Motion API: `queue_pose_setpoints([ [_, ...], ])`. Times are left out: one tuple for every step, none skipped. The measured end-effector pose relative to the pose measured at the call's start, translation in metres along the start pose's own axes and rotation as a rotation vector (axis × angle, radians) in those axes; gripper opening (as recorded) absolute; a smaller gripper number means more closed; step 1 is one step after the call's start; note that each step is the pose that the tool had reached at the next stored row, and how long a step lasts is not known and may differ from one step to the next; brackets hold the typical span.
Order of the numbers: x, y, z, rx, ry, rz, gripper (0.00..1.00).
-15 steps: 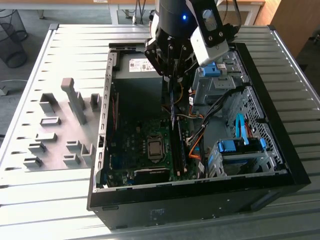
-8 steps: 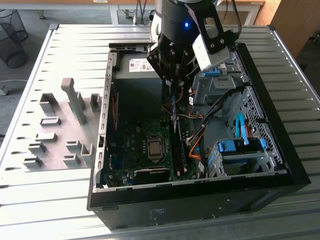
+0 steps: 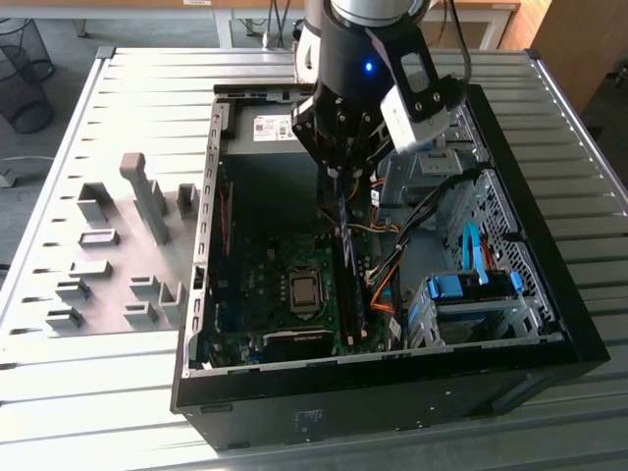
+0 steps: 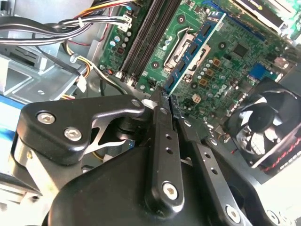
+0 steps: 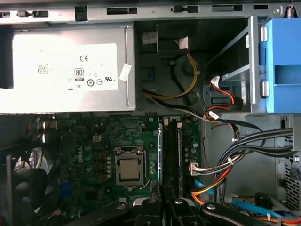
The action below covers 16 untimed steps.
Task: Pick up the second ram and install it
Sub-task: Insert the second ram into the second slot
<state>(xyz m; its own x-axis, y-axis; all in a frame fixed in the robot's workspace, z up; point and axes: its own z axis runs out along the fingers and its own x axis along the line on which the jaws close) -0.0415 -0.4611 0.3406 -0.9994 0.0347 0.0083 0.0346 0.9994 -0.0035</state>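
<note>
My gripper [image 4: 165, 96] is shut on the second ram [image 4: 194, 49], a thin blue stick with black chips that reaches out from the fingertips over the green motherboard [image 4: 221, 61]. In the exterior view the gripper [image 3: 339, 177] hangs inside the open computer case [image 3: 392, 392], and the ram [image 3: 341, 211] points down from it toward the black memory slots [image 3: 349, 289]. The first wrist view shows the ram edge-on [image 5: 160, 155], just beside the memory slots [image 5: 172, 150], with the fingers [image 5: 151, 209] below it. Whether the ram touches a slot I cannot tell.
The processor socket [image 5: 128, 169] lies beside the slots. A black fan [image 4: 265, 127], the power supply [image 5: 66, 66], bundles of cables [image 5: 249, 146] and a blue drive cage [image 3: 471, 289] crowd the case. A grey fixture plate [image 3: 118, 255] lies at the exterior view's left.
</note>
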Motion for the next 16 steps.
queue_pose_setpoints([
  [-0.0001, 0.0000, 0.0018, 0.0001, 0.0000, -0.002, 0.13],
  [-0.0002, 0.0000, 0.0036, 0.0000, -0.0003, -0.002, 0.13],
  [-0.0002, 0.0000, 0.0054, -0.0001, -0.0006, -0.003, 0.13],
  [-0.0003, 0.0000, 0.0072, -0.0001, -0.0008, -0.003, 0.13],
  [-0.0003, 0.0000, 0.0091, 0.0000, -0.0010, -0.003, 0.13],
  [-0.0003, 0.0000, 0.0109, 0.0000, -0.0012, -0.003, 0.13],
  [-0.0003, 0.0000, 0.0127, 0.0000, -0.0014, -0.003, 0.13],
  [-0.0004, 0.0000, 0.0145, 0.0000, -0.0016, -0.003, 0.13],
  [-0.0003, -0.0001, 0.0163, -0.0001, -0.0018, -0.003, 0.13],
  [-0.0003, -0.0004, 0.0181, -0.0001, -0.0019, -0.002, 0.13],
  [-0.0003, -0.0005, 0.0199, -0.0001, -0.0021, -0.002, 0.13],
  [-0.0004, -0.0007, 0.0219, -0.0001, -0.0023, -0.002, 0.13],
  [-0.0004, -0.0007, 0.0237, -0.0001, -0.0024, -0.003, 0.13],
  [-0.0005, -0.0008, 0.0254, 0.0000, -0.0024, -0.003, 0.13],
  [-0.0005, -0.0008, 0.0272, -0.0001, -0.0025, -0.003, 0.13],
  [-0.0005, -0.0008, 0.0290, -0.0001, -0.0025, -0.003, 0.13],
])
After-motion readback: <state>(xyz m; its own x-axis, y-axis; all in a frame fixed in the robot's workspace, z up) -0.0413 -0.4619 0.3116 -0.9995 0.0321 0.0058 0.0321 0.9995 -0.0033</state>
